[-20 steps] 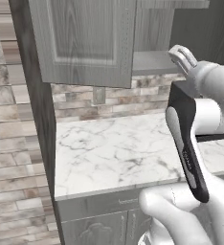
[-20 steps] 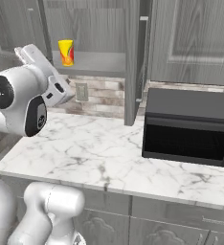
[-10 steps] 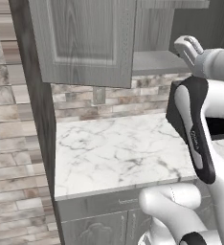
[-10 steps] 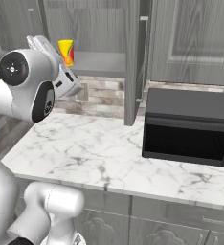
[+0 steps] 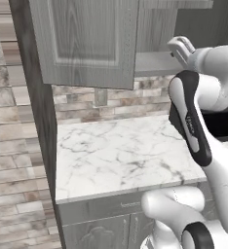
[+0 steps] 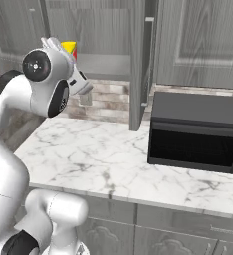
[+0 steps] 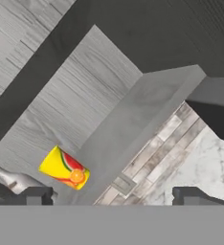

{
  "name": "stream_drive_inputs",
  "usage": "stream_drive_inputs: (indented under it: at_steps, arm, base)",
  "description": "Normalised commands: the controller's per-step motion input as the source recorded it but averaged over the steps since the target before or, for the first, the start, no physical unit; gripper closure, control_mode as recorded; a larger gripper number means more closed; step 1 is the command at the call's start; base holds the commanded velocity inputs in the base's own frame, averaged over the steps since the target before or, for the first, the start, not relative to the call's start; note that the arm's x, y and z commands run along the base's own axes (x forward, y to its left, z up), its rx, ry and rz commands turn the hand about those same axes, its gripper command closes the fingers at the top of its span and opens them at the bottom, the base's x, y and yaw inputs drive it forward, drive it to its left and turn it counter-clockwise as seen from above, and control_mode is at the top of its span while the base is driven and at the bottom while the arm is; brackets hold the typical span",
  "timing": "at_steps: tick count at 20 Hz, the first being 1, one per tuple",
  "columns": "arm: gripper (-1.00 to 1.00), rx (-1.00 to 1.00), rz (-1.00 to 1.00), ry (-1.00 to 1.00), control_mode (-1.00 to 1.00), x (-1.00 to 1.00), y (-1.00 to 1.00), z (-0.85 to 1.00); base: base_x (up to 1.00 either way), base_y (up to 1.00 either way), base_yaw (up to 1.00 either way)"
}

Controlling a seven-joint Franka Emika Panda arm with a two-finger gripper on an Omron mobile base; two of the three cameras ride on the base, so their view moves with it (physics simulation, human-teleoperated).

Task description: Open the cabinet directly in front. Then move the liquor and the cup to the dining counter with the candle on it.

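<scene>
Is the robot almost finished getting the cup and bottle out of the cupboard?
Not yet. The cabinet is already open. The open gripper is up near the shelf, holding nothing. The cup and liquor sit inside, and both must go to the dining counter.

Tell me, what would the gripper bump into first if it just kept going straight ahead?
Probably the cabinet: the open gripper faces its shelf and back wall. The cup sits off to one side. Depth is hard to judge.

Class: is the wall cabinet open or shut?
Open. The cabinet door stands swung out edge-on, exposing the shelf with the cup on it.
</scene>
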Motion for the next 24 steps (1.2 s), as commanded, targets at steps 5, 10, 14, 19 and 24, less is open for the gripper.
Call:
stream_drive_inputs:
  at_steps: [5,10,14,19,24]
  arm:
    - [-1.00,0.00,0.11,-0.01,-1.00,0.62,0.00,-0.17]
    - [-1.00,0.00,0.13,0.00,-1.00,0.74,0.17,-0.02]
    - [-1.00,0.00,0.12,0.04,-1.00,0.76,0.29,0.00]
    - [-1.00,0.00,0.13,0.07,-1.00,0.57,0.35,0.00]
    - [-1.00,0.00,0.18,0.06,-1.00,0.07,0.37,0.00]
  base:
    - [0.00,0.00,0.00]
    - [0.00,0.00,0.00]
    - [0.00,0.00,0.00]
    - [0.00,0.00,0.00]
    - [0.00,0.00,0.00]
